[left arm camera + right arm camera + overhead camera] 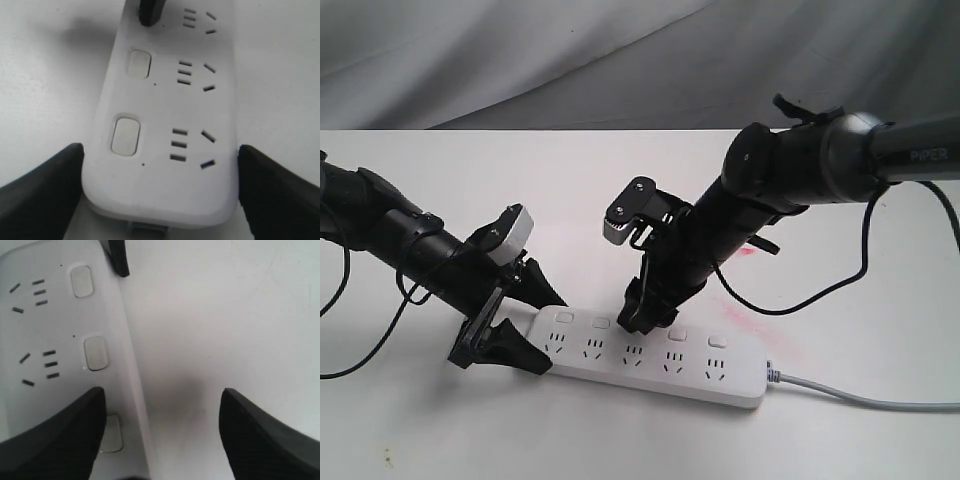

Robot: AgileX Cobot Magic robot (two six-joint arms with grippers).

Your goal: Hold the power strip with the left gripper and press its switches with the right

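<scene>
The long white power strip [650, 355] lies flat on the white table, its grey cord [860, 400] leading off to the right. My left gripper [520, 318] straddles the strip's left end. In the left wrist view both black fingers [40, 195] sit against the sides of the power strip [165, 175], beside the first switch. My right gripper [642, 315] comes down steeply onto the row of switches [678, 335] and covers the middle one. Its jaws stand wide apart: one finger [50, 440] is over the strip beside a half-hidden switch [111, 432], the other is over bare table.
Black cables [820, 290] trail from both arms across the table. A faint pink stain [750, 262] marks the table behind the strip. Creased grey cloth [620, 60] hangs along the back edge.
</scene>
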